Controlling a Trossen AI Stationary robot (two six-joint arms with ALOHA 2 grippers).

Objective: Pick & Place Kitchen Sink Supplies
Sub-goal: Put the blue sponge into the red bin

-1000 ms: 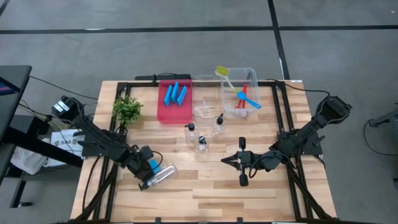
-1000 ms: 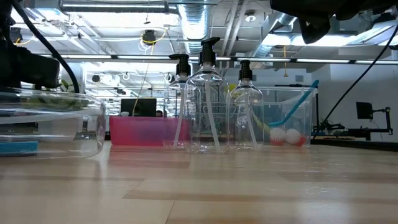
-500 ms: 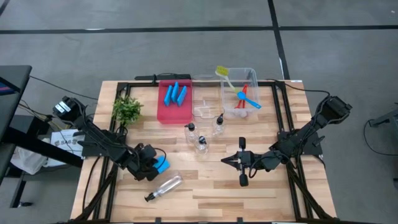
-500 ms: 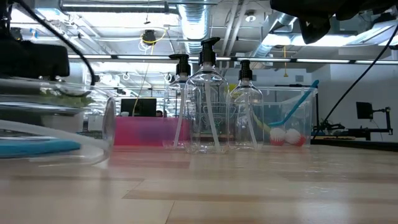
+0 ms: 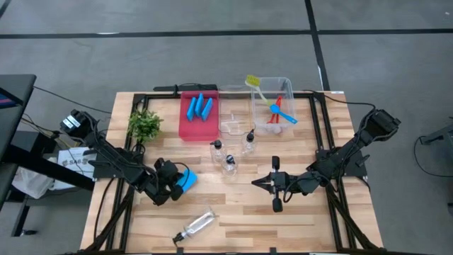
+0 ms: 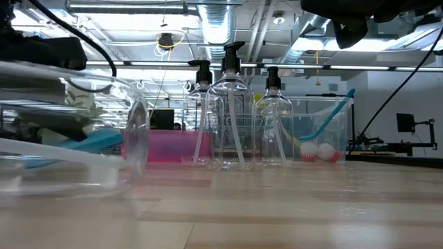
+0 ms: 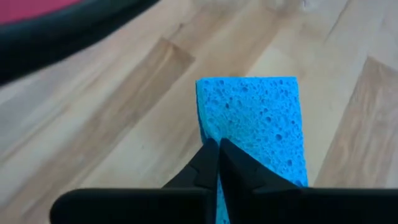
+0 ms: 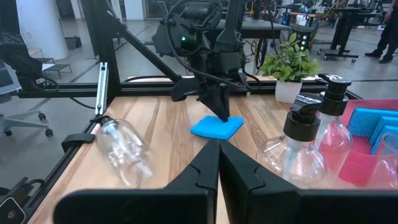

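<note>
My left gripper (image 5: 177, 185) is at the table's left near part, shut on a bright-blue sponge (image 5: 186, 178); the right wrist view shows the same sponge (image 8: 216, 127). A clear pump bottle (image 5: 196, 225) lies on its side by the near edge, and it fills the left of the low view (image 6: 69, 145). Three clear pump bottles (image 5: 229, 163) stand upright at the middle. My right gripper (image 5: 256, 182) waits shut, right of centre. My left gripper pinches the sponge between its two fingers at the end nearest the wrist (image 7: 214, 140), beside one long edge. The fingers (image 8: 219, 102) come from above, slanting down. The rest of the sponge juts out past the fingertips, close over the wood.
A red tray (image 5: 185, 129) at the back holds more blue sponges (image 5: 199, 108). Beside it stand a clear bin (image 5: 233, 124) and another bin (image 5: 286, 83) with brushes (image 5: 279, 112). A green plant (image 5: 144, 125) is at the far left.
My left gripper has shut on the blue sponge and drawn it toward the table's right and far side. The lying bottle, which was beside the gripper, has rolled away toward the near edge and turned as it went.
</note>
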